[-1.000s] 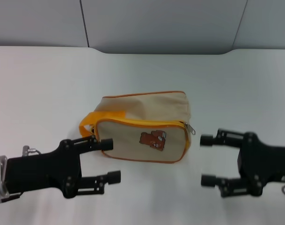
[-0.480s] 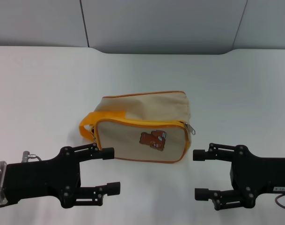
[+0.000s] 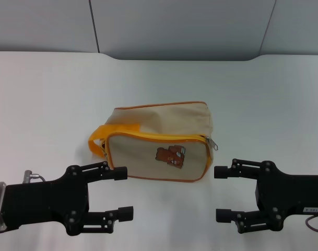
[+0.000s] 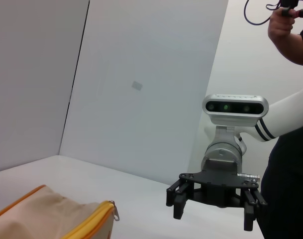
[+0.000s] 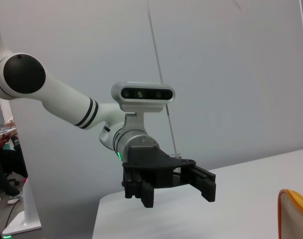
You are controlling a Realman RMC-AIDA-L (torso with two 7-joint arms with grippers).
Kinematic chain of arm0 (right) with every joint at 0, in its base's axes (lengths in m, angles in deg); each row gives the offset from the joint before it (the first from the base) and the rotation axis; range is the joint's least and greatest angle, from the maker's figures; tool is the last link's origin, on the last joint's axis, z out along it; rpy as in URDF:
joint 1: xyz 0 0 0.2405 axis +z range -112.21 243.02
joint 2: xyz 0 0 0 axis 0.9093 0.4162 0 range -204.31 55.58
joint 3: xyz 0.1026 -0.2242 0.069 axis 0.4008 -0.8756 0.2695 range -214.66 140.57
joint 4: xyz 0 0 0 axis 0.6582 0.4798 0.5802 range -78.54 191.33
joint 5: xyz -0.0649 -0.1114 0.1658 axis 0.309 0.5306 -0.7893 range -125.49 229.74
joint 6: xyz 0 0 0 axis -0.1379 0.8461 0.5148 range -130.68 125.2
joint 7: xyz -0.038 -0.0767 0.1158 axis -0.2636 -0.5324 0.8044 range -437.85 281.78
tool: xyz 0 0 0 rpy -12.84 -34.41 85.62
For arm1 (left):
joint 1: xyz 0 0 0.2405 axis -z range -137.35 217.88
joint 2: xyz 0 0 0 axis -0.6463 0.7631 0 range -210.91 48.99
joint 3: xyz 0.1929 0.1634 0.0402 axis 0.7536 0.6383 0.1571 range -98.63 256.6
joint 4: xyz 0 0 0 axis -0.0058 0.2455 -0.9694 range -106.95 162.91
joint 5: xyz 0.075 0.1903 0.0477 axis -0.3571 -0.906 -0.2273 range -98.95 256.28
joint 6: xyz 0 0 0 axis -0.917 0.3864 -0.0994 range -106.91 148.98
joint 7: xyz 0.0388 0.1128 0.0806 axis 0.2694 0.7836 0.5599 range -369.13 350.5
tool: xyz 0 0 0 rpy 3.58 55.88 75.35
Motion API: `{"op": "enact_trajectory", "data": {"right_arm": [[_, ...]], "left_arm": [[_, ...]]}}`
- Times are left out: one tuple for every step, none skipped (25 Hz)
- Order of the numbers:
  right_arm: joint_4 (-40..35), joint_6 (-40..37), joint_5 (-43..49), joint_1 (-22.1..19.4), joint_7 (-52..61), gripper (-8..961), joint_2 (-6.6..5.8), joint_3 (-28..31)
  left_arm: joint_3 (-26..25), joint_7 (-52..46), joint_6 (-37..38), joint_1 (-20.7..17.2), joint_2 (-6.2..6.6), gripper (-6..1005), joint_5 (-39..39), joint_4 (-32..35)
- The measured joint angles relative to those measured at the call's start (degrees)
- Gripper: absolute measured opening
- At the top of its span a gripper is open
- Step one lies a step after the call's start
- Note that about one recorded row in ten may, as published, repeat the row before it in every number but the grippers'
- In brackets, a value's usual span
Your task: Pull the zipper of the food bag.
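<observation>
Two tools flank the food bag (image 3: pixel 161 141) in our head view: the left tool (image 3: pixel 123 192) and right tool (image 3: pixel 221 193) both stand released, apart from the bag on the white bench (image 3: pixel 49 104). The zipper (image 3: pixel 214 144) sits at the bag's right upper corner. Our left wrist view shows the bag corner and the right tool. Our right wrist view shows the left tool.

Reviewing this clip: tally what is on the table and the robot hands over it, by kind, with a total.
Food bag, with its zipper at the right end: 1
Robot hands, both open and clear of the bag: 2, the left hand and the right hand
Total: 3
</observation>
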Motion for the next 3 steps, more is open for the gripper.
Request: {"op": "enact_trajectory", "data": {"right_arm": [[0.0,0.0,0.0,0.03,-0.02,827,0.0,0.0],[0.0,-0.01,0.0,0.04,-0.03,827,0.0,0.0],[0.0,-0.03,0.0,0.04,-0.05,827,0.0,0.0]], "left_arm": [[-0.01,0.1,0.06,-0.04,0.02,815,0.0,0.0],[0.0,0.19,0.11,-0.11,0.04,815,0.0,0.0],[0.0,0.3,0.14,-0.15,0.04,815,0.0,0.0]]}}
